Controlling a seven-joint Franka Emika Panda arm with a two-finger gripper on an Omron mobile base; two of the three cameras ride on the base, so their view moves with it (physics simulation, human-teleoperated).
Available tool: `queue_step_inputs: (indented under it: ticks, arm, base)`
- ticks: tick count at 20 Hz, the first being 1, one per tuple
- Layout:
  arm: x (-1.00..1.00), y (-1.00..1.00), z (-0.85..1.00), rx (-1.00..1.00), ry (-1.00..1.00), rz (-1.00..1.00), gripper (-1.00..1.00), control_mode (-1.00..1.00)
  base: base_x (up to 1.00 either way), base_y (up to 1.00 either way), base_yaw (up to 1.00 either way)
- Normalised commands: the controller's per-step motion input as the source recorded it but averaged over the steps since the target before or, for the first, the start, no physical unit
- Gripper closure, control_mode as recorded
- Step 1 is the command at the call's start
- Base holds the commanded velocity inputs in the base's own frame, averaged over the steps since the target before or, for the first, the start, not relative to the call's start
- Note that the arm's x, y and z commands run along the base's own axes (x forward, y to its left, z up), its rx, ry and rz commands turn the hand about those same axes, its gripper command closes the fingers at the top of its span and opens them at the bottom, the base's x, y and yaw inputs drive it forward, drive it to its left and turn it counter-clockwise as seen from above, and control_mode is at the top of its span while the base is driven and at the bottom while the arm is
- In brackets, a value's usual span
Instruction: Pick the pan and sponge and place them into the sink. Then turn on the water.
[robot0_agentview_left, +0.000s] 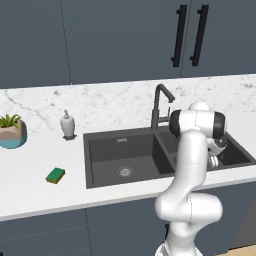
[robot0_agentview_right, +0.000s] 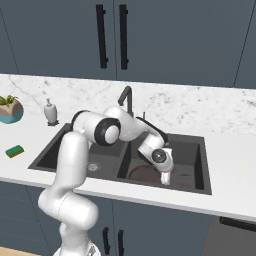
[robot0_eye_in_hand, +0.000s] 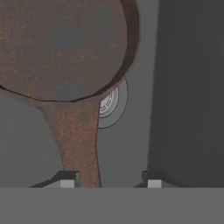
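Pincer (robot0_eye_in_hand: 107, 181) parted, round dark brown pan (robot0_eye_in_hand: 65, 48) resting in the dark grey double-basin sink (robot0_agentview_right: 200, 165). Lift straight up clear of the handle. Then fetch the green-topped sponge (robot0_agentview_left: 55, 175) from the worktop (robot0_agentview_left: 30, 185)

Brown pan (robot0_eye_in_hand: 65, 48) in sink (robot0_agentview_left: 100, 145); sponge (robot0_agentview_left: 55, 175) on counter

Right basin of the sink (robot0_agentview_right: 202, 165), at lower centre-right of the right base view: floor largely taken by the pan (robot0_agentview_right: 145, 174), with the gripper (robot0_agentview_right: 166, 178) low over it; in the hand view the pan's handle runs down between the parted fingertips (robot0_eye_in_hand: 67, 183), leaving bare basin floor on both sides of it. Left basin, centre of the left base view, lies open down to its drain. The faucet (robot0_agentview_left: 160, 105) rises behind the divider, the soap dispenser (robot0_agentview_left: 68, 124) stands at the sink's upper-left corner, a plant pot (robot0_agentview_left: 12, 132) sits at the far left edge, and the sponge (robot0_agentview_left: 55, 175) lies alone on open counter left of the sink.
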Motion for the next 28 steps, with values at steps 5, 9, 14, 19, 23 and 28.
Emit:
queue_step_inputs:
  ticks: [5,9,14,19,23,28]
  arm:
    - [0.0,0.07,0.0,0.0,0.0,0.03,-1.0,-1.0]
    - [-0.06,0.02,0.17,0.0,0.0,0.01,-1.0,-1.0]
    - [-0.29,0.0,0.83,0.0,-0.08,0.0,-1.0,-1.0]
    - [-0.57,0.0,0.92,0.0,-0.07,0.0,-1.0,-1.0]
    - [-0.76,0.0,0.77,0.0,-0.01,0.0,-1.0,-1.0]
    - [-0.75,0.01,0.89,0.0,-0.07,0.01,-1.0,-1.0]
  base:
    - [0.0,0.0,0.0]
    - [0.0,0.0,0.0]
    - [0.0,0.0,0.0]
    - [0.0,0.0,0.0]
    - [0.0,0.0,0.0]
    - [0.0,0.0,0.0]
